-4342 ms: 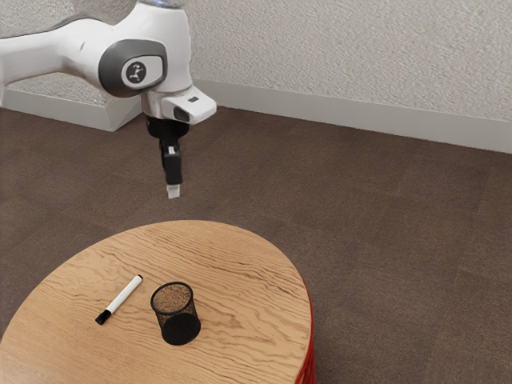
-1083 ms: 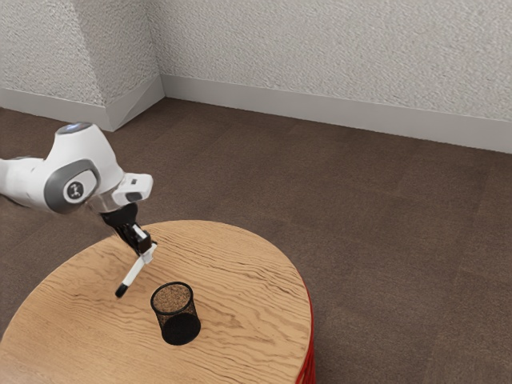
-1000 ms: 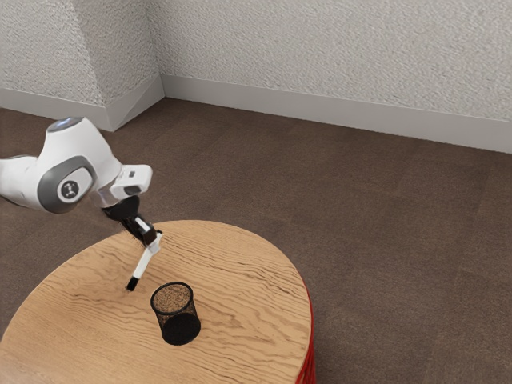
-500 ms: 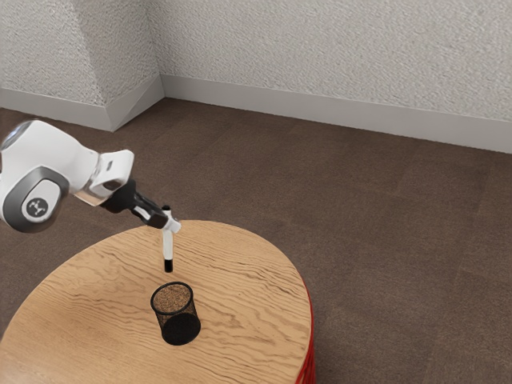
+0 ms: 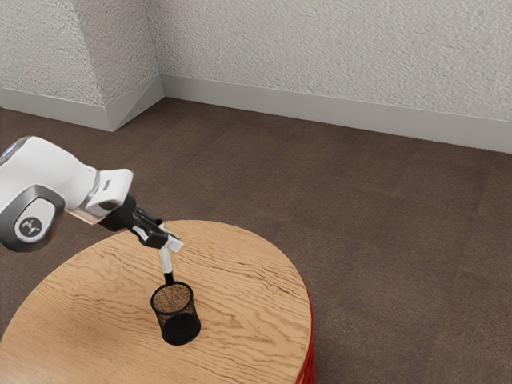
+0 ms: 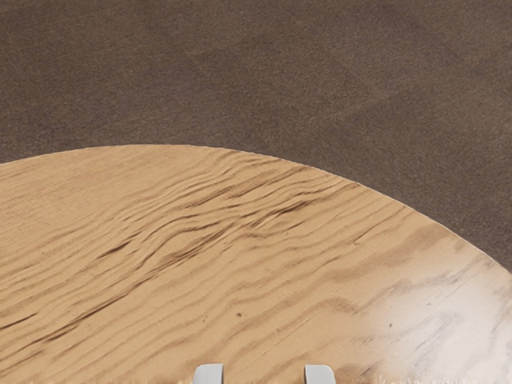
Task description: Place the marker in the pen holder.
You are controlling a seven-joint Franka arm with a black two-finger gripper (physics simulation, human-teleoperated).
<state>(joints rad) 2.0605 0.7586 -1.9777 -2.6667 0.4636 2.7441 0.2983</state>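
The gripper is at the upper end of the white marker, shut on it, with the hand slanting in from the exterior view's left. The marker stands nearly upright, black end down. That end meets the far rim of the black mesh pen holder in the picture; whether it is above the opening or behind it, I cannot tell. The holder stands upright on the table. In the wrist view, the tips of my gripper appear at the lower edge, spaced apart.
The round wooden table carries the holder, with its curved edge also crossing the wrist view. Brown floor surrounds it, and a pale wall rises at the back.
The marker was lifted off the table, then carried toward the exterior view's right and tilted from slanting to nearly upright. Over the last half second my hand came lower, bringing it to the holder's rim.
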